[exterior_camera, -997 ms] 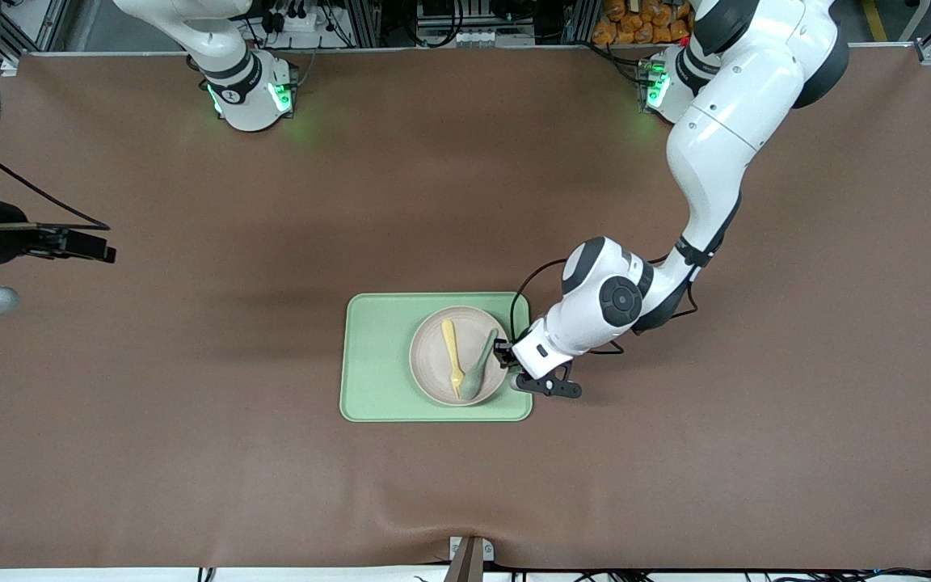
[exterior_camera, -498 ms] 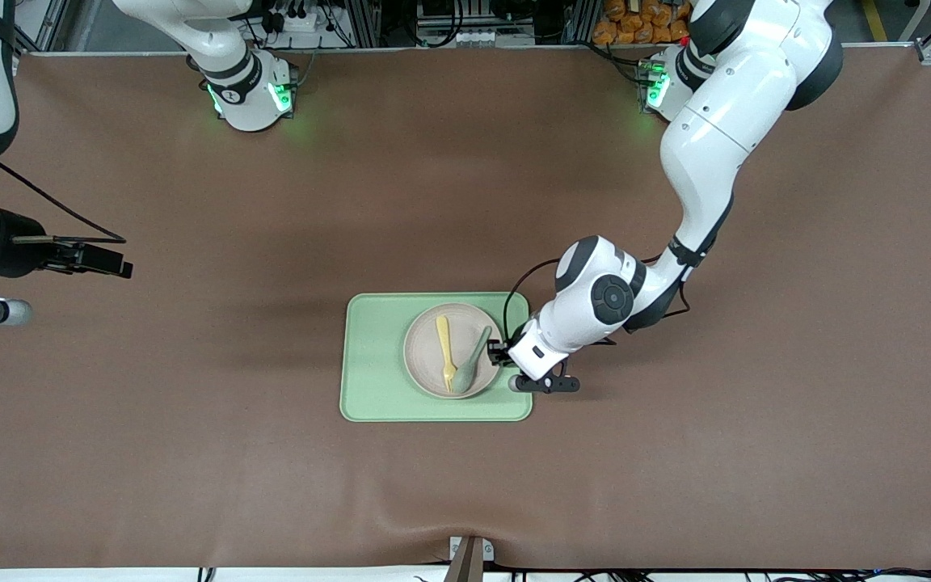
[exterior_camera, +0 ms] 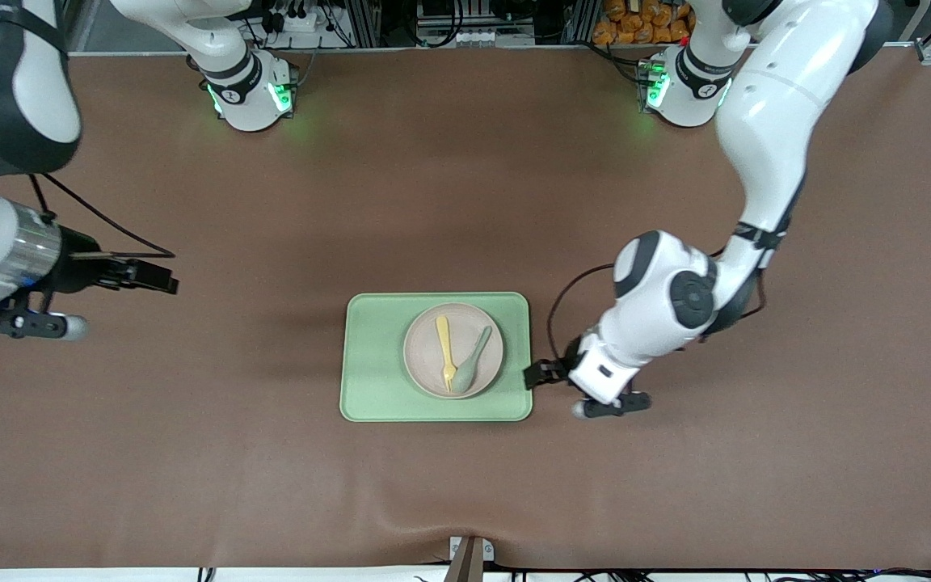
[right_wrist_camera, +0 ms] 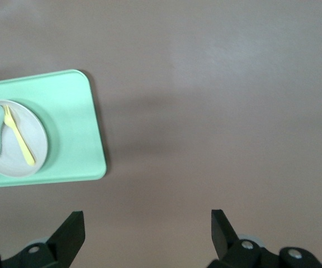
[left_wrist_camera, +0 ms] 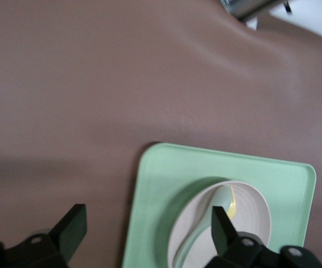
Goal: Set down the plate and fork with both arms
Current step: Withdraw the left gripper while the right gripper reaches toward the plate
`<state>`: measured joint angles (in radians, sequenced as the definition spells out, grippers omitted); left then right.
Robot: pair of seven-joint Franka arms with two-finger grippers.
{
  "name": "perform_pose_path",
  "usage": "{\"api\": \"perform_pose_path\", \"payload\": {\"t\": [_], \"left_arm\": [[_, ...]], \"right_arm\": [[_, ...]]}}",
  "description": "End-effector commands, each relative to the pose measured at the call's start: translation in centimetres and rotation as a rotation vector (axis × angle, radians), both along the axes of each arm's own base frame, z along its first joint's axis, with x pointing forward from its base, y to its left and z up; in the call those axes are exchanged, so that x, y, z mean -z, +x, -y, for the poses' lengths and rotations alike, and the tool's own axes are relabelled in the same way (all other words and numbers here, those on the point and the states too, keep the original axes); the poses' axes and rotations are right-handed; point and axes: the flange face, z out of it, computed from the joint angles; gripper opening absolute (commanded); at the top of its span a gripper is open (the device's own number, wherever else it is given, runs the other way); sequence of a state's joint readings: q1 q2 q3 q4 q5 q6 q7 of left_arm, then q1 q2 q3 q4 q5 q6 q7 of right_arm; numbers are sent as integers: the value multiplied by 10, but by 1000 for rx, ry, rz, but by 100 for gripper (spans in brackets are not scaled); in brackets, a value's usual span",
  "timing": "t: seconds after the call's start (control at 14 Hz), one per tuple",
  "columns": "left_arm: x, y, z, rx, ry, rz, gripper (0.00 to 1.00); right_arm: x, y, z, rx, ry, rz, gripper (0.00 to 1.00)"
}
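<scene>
Yellow fork on plate; left gripper, right gripper agape, fingertips cropped wrist-side.

You're looking down on a wide table covered edge to edge in a matte brown mat, lit evenly with soft shadows. Along the top of the frame, aluminium framing holds cables and equipment, with a cluster of orange items at upper right. At bottom centre, a small metal bracket sits where the mat puckers.
</scene>
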<state>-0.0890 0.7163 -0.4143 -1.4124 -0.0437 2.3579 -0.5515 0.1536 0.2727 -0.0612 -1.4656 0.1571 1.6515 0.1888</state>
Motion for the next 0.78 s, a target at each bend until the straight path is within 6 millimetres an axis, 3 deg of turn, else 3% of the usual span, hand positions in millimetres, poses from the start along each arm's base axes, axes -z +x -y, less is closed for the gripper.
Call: {"api": "perform_pose_path", "payload": {"t": [0.0, 0.14, 0.21, 0.28, 0.36, 0.5, 0.71], "left_arm": [[-60, -6, -41, -38, 66, -20, 100], [-91, -6, -75, -68, 105, -32, 100], [-106, -8, -90, -72, 140, -40, 100], [-119, -11, -104, -87, 175, -49, 100], [-129, -14, -112, -100, 200, -53, 100], [-149, -19, -136, -125, 242, -64, 100], [-180, -30, -171, -145, 284, -83, 100]], "right_arm": [[23, 11, -42, 25, -4, 4, 100], [36, 21, -63, 7, 0, 19, 100], [39, 25, -82, -4, 3, 34, 100], [45, 25, -112, -45, 3, 48, 100], [51, 31, -127, -54, 5, 68, 100], [60, 37, -142, -28, 11, 75, 100], [97, 38, -195, -21, 11, 101, 100]]}}
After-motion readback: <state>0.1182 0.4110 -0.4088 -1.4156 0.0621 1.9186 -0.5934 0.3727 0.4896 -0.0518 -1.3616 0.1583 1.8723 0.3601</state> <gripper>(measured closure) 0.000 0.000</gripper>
